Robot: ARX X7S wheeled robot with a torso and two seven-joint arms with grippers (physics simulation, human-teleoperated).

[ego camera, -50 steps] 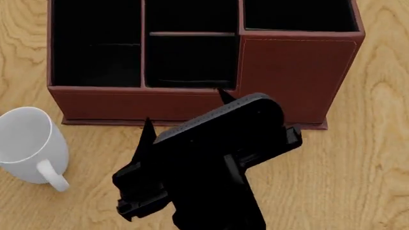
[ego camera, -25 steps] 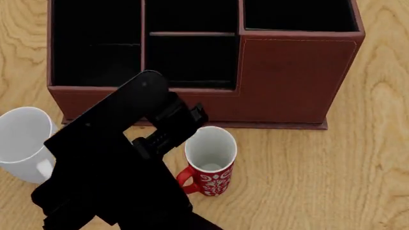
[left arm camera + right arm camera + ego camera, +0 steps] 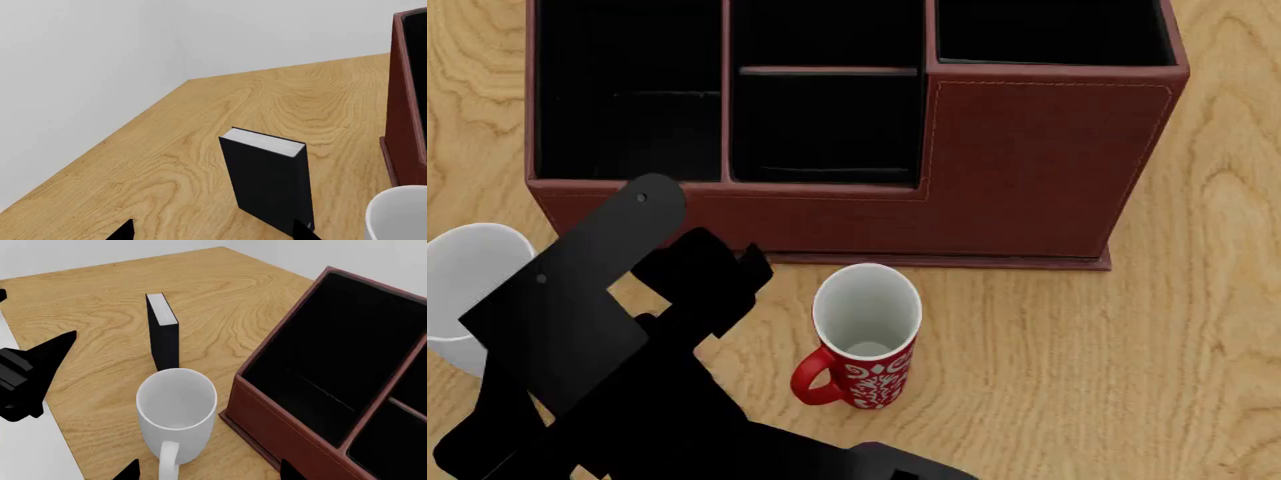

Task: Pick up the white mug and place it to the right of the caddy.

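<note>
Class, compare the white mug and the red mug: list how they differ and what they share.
The white mug is plain all over; the red mug carries a white pattern. The white mug stands by the caddy's left corner, the red mug before its front wall. Both are upright, empty, and have loop handles.

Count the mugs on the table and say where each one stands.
2. The white mug stands upright off the caddy's front-left corner, partly behind the arm in the head view. The red mug stands upright before the caddy's front.

Black arm [image 3: 601, 340] partly covering white mug [image 3: 467, 280], red mug [image 3: 861, 335] upright before caddy [image 3: 1041, 170], wooden table [image 3: 1188, 350]
</note>
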